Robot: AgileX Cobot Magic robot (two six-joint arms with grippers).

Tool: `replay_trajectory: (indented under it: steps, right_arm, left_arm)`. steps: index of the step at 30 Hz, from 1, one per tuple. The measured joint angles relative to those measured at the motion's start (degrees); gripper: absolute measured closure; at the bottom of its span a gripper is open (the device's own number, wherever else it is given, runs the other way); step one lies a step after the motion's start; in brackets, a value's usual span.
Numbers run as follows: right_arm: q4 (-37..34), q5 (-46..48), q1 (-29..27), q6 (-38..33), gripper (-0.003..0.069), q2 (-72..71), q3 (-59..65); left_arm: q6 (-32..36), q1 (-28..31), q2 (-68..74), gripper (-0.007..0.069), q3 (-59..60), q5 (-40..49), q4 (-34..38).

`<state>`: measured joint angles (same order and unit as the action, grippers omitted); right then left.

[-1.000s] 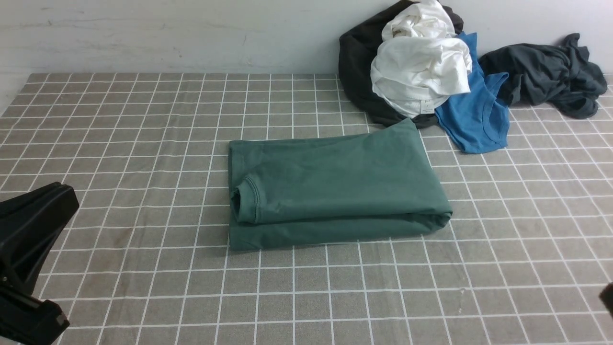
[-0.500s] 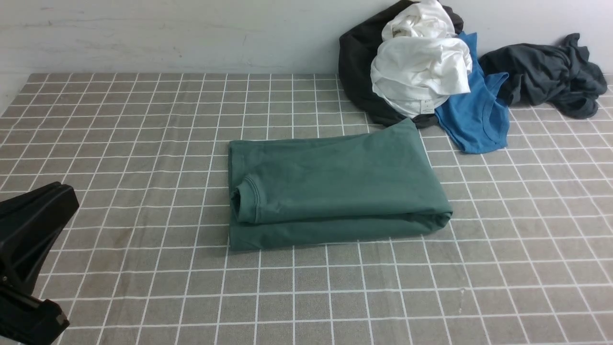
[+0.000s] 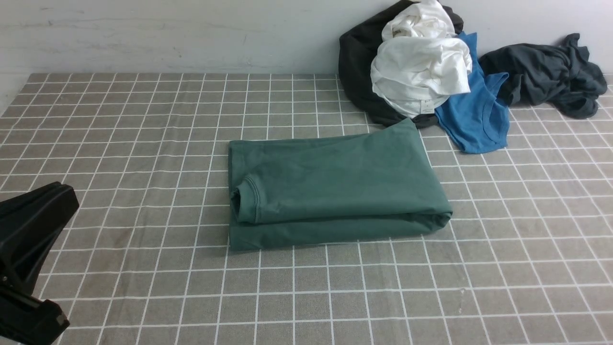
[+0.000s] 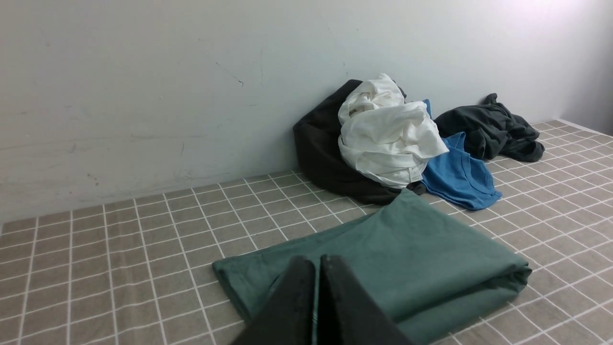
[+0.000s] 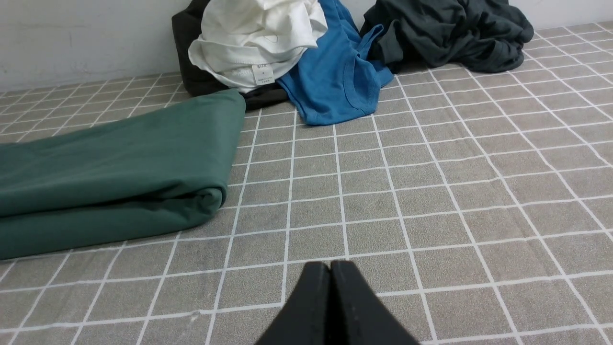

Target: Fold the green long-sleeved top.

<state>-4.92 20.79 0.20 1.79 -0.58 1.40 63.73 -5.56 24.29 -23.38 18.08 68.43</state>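
Five garments: one green long-sleeved top [image 3: 335, 184] folded, four heaped.

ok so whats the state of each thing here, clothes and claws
green long-sleeved top: folded into a flat rectangle, lying free on the checked cloth
white garment: crumpled on top of the pile by the wall
blue tank top: lying loose, unfolded
dark grey garment: bunched up, unfolded
left claw: shut, empty
right claw: shut, empty
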Motion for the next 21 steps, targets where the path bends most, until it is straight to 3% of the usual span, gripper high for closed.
replay_trajectory:
  steps: [11,14,16,17,21]
  right_arm:
    - [0.0,0.02,0.0,0.0,0.0673,0.0,0.0]
    - [0.0,0.07,0.0,0.0,0.0673,0.0,0.0]
    - [0.0,0.07,0.0,0.0,0.0673,0.0,0.0]
    - [0.0,0.07,0.0,0.0,0.0673,0.0,0.0]
    - [0.0,0.14,0.0,0.0,0.0673,0.0,-0.04]
  left_arm:
    - [2.18,-0.87,-13.77,0.0623,7.78,-3.6,-3.51]
    - [0.54,-0.83,-18.11,0.0627,11.92,-4.95,-9.39]
    - [-6.36,-0.01,-21.81,0.0629,15.56,-5.57,-17.13]
    - [-6.36,0.13,-22.17,0.0629,15.9,-5.65,-18.04]
    - [-33.86,3.55,-24.89,0.0629,23.75,-7.41,-42.99]
